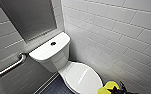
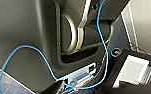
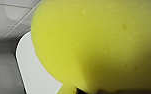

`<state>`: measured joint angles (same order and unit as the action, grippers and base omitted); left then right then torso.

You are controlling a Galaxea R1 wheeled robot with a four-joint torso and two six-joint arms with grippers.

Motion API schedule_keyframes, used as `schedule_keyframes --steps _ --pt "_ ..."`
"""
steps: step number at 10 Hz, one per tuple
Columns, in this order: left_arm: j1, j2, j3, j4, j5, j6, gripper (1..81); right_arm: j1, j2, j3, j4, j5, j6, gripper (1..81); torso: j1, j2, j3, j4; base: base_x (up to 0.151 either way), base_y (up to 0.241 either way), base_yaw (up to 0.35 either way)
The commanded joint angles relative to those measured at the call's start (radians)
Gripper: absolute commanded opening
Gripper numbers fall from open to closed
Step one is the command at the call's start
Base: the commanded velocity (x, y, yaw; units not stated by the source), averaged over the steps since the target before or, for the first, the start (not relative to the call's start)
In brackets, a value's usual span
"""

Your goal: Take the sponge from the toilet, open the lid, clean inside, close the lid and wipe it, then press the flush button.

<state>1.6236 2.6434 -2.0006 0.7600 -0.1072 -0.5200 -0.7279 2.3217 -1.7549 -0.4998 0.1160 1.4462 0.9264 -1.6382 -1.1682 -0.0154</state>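
Note:
The white toilet (image 1: pixel 56 60) stands in the tiled corner with its lid (image 1: pixel 82 77) down over the bowl. The small dark flush button (image 1: pixel 53 43) sits on the flat tank top. Just right of the lid's front end, the yellow sponge (image 1: pixel 109 87) is held in my right gripper (image 1: pixel 119 90), which is shut on it. In the right wrist view the sponge (image 3: pixel 96 45) looms very close, with the lid's white edge (image 3: pixel 33 72) behind it. My left gripper stands open, and its wrist view faces my own dark body.
A metal grab bar (image 1: pixel 8 67) runs along the left wall. White tiled wall (image 1: pixel 121 37) closes in on the right of the toilet. Dark floor (image 1: pixel 54 87) lies left of the bowl. A blue cable (image 2: pixel 101 37) loops across my body.

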Motion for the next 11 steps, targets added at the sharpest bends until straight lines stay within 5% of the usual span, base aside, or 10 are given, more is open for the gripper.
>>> schedule_keyframes --steps 1,5,6,9,10,11 --pt "0.029 -0.006 0.028 0.012 0.049 0.008 81.1 0.182 -0.106 0.239 -0.158 -0.077 -0.004 1.0 0.0 0.0 0.0 0.0 0.0 0.0 0.0" --pt "0.029 -0.011 0.028 0.012 0.032 0.008 81.1 0.371 0.018 0.299 -0.183 -0.271 -0.001 1.0 0.0 0.0 0.0 0.0 0.0 0.0 0.0" --pt "0.029 -0.012 0.028 0.01 0.032 0.008 81.1 0.4 0.057 0.296 -0.186 -0.306 0.0 1.0 0.0 0.0 -0.039 0.0 0.0 0.0 0.0" --pt "0.029 -0.014 0.026 0.004 0.032 0.008 81.1 0.452 0.185 0.224 -0.198 -0.348 -0.004 1.0 0.0 0.0 -0.131 0.0 0.0 0.0 0.0" --pt "0.029 -0.014 0.026 0.004 0.032 0.008 81.1 0.462 0.227 0.169 -0.198 -0.348 -0.004 1.0 0.0 0.0 -0.076 0.0 0.0 0.0 0.0" --pt "0.029 -0.014 0.023 0.004 0.032 0.008 81.1 0.465 0.271 0.129 -0.201 -0.348 -0.006 1.0 0.0 0.0 -0.108 0.0 0.0 0.0 0.0"
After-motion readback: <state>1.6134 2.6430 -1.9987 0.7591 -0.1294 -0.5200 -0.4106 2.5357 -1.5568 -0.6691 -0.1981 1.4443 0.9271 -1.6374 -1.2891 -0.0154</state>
